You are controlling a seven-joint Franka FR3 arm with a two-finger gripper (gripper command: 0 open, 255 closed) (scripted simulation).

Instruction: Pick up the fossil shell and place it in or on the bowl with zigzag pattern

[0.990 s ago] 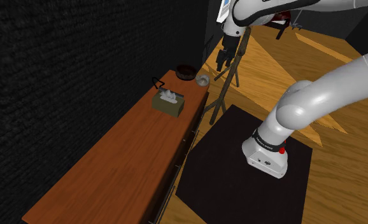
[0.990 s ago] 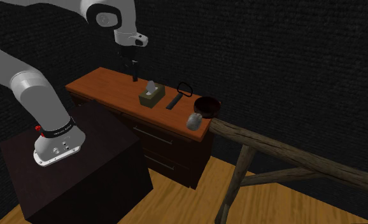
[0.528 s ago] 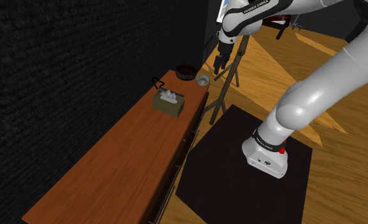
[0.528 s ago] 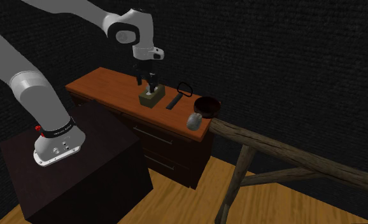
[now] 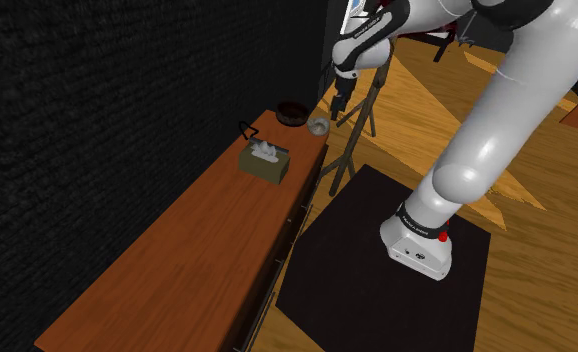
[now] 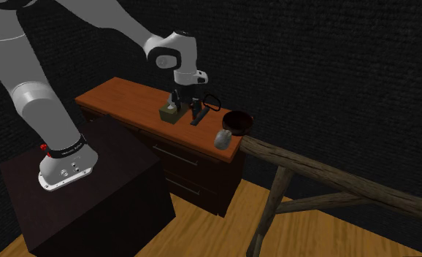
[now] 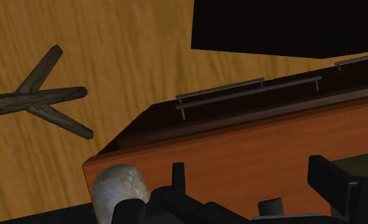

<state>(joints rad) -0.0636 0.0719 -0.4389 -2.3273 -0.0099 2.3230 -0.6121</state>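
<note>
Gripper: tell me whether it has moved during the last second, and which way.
Yes. In the second exterior view the gripper has travelled from left of the tissue box to just right of it, nearer the fossil shell.

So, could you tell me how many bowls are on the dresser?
1: a dark bowl at the end of the dresser, beside the pale shell. None seems hidden.

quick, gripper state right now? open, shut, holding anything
gripper: open, jaws apart, holding nothing; the fossil shell lies on the desk, outside the jaws.
</note>
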